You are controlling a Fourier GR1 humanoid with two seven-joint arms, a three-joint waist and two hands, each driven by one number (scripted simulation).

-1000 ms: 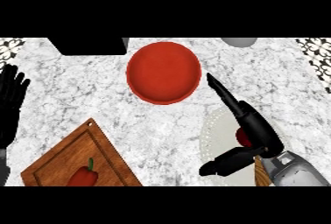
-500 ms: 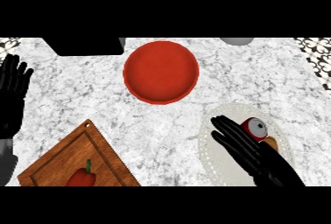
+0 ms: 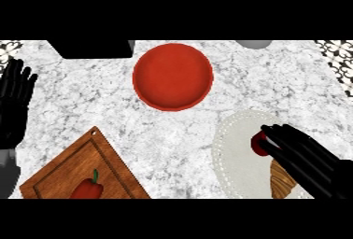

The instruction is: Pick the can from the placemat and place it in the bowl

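- Can [image 3: 257, 144] – red, on the pale placemat [image 3: 234, 154] at the right side of the counter [image 3: 96, 102]. Only a sliver shows.
- Right hand [image 3: 303, 161] lies over the can, fingers stretched out fairly straight across it, not wrapped round.
- Red bowl [image 3: 172, 77] sits farther up the counter, well apart from the can.
- Left hand [image 3: 15, 105] rests at the left edge – fingers straight, pointing up.
- Wooden cutting board [image 3: 59, 175] at lower left carries a red pepper [image 3: 88, 188].

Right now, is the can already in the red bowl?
No, the can is on the placemat under the right hand, apart from the bowl.
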